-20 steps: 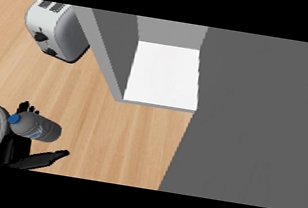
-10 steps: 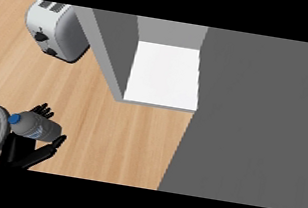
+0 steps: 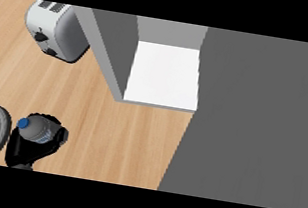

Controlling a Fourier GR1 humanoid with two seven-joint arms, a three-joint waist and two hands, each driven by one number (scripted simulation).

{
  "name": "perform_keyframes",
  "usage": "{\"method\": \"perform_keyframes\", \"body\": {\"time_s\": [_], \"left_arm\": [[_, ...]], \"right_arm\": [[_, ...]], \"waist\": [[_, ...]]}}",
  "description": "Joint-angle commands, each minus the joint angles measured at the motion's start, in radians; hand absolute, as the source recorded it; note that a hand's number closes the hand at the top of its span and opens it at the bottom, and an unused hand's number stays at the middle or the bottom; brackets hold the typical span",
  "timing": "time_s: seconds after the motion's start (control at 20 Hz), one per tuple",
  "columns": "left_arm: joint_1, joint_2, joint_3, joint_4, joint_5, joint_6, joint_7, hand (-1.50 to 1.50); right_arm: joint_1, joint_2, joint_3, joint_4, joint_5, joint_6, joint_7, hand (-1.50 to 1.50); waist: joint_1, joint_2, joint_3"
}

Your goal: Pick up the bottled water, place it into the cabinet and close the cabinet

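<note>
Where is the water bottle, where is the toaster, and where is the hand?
water bottle (image 3: 34, 125), head view, on its blue cap.
toaster (image 3: 61, 35), head view, on its silver side.
hand (image 3: 28, 151), head view, on the black palm curled round the bottle.

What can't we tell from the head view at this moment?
- Right hand: not in view at all.
- Bottled water: the blue cap, shoulder and part of the body show; the left hand curled round it hides the rest.
- Cabinet: white shelf shows, but its back runs past the view's top edge.
- Toaster: top end cut off there too.
</note>
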Motion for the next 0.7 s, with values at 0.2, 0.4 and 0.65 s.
{"method": "perform_keyframes", "body": {"time_s": [0.2, 0.4, 0.65], "left_arm": [[-0.073, -0.089, -0.145, 0.026, -0.035, 0.017, 0.037, 1.50], [-0.052, -0.090, -0.203, 0.019, 0.045, 0.035, 0.004, 1.50], [0.020, -0.091, -0.311, -0.184, 0.096, 0.107, 0.063, 1.50]], "right_arm": [[0.019, -0.047, -0.007, -0.092, 0.045, 0.008, 0.008, -1.50], [0.060, -0.040, 0.017, -0.086, 0.078, -0.006, -0.041, -1.50], [-0.023, -0.023, -0.068, -0.116, 0.020, 0.006, 0.082, -1.50]], "waist": [[-0.004, 0.000, 0.000], [-0.001, -0.001, 0.000], [0.008, -0.001, 0.001]]}}
